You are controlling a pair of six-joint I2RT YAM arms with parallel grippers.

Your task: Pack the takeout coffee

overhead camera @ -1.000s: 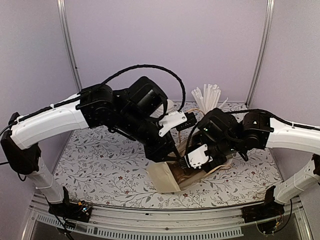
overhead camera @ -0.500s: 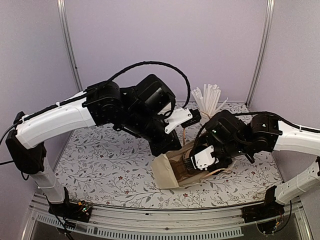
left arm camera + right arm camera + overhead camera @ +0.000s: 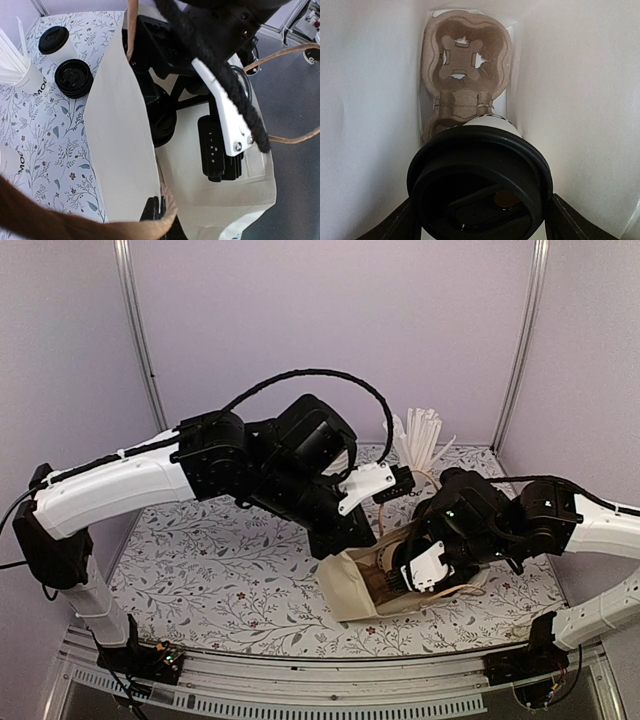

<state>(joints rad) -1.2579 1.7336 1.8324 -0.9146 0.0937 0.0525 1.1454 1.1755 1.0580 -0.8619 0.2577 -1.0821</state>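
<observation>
Holding coffee cup (image 3: 479, 172) inside paper bag (image 3: 347, 592), right hand (image 3: 480, 224) clamped on it, left hand (image 3: 153, 211) pinched shut on bag rim.

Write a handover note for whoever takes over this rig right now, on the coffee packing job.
Left gripper: jaws shut on the rim of the paper bag, apparently holding it open.
Right gripper: down inside the bag, jaws closed around a lidded coffee cup, close over the pulp carrier at the bottom.
Done: nothing seated that I can see; the carrier slot in view is empty.
Left: seat and release this cup, then pack the lidded cup standing on the table beside the bag.
</observation>
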